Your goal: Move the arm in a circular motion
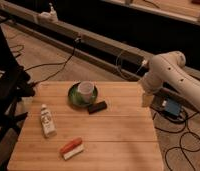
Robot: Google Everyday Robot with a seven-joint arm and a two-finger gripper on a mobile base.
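Observation:
The arm point(175, 80) is large and white, with thick rounded segments and a bulbous joint. It comes in from the right edge of the camera view and bends down beside the right edge of the wooden table point(118, 135). My gripper point(148, 99) hangs below the joint, just off the table's right edge, level with its far half. It holds nothing that I can see.
On the table are a white cup point(86, 89) on a green plate point(73, 95), a small black block point(97, 106), a white tube point(47, 121) and a red and white object point(72, 148). A black chair point(5, 95) stands left. Cables and a blue box point(171, 108) lie on the floor at right.

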